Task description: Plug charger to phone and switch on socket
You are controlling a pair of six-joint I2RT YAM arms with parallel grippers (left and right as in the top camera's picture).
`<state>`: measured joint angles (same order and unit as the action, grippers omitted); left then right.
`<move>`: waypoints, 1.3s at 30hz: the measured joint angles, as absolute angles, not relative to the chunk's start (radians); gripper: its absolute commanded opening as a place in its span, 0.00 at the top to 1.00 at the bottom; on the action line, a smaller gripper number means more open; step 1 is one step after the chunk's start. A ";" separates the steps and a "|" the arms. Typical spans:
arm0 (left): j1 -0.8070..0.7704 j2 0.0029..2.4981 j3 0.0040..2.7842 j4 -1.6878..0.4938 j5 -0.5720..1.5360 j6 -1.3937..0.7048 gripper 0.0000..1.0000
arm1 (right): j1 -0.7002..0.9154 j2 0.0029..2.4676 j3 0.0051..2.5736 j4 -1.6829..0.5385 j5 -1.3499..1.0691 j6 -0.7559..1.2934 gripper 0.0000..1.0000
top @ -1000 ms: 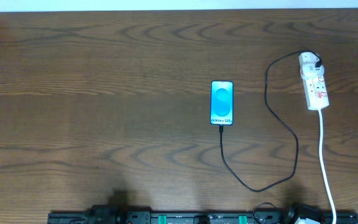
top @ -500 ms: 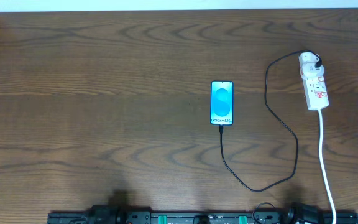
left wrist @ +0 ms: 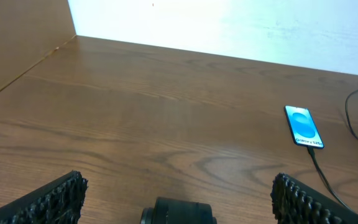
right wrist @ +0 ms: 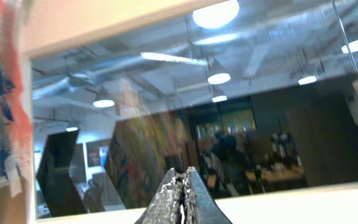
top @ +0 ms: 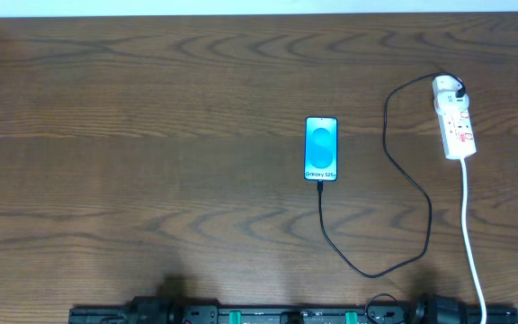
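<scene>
The phone (top: 321,148) lies flat mid-table with its blue screen up, and it also shows in the left wrist view as the phone (left wrist: 303,126). The charger (top: 430,216), a thin black cable, loops from the phone's near edge round to the white plug on the socket (top: 457,126) at the far right. Its tip meets the phone's bottom edge. My left gripper (left wrist: 178,190) is open, drawn back at the table's front edge, left of the phone. My right gripper (right wrist: 183,180) is shut on nothing and points up at a window, away from the table.
The socket's white cord (top: 468,225) runs down the right side to the front edge. A black rail (top: 286,316) lines the table's front edge. A wooden side wall (left wrist: 17,43) stands at the left.
A pale part near the right arm's base at the overhead view's bottom edge has slipped out of sight. Phone, cable and socket have not moved.
</scene>
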<state>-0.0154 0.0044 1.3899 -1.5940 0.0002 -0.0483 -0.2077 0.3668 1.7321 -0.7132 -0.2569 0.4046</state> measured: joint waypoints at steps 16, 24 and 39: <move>-0.015 0.004 1.390 -1.594 0.000 -0.048 0.05 | -0.164 0.247 1.732 -0.698 -0.247 0.378 0.92; -0.015 0.004 1.390 -1.594 0.000 -0.048 0.05 | -0.164 0.225 1.733 -0.694 -0.247 0.378 0.91; -0.015 0.004 1.390 -1.594 0.000 -0.048 0.05 | -0.139 0.105 1.729 -0.678 -0.243 0.377 0.87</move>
<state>-0.0154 0.0044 1.3899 -1.5940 0.0002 -0.0483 -0.1394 0.1055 1.7287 -0.6781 -0.2428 0.3771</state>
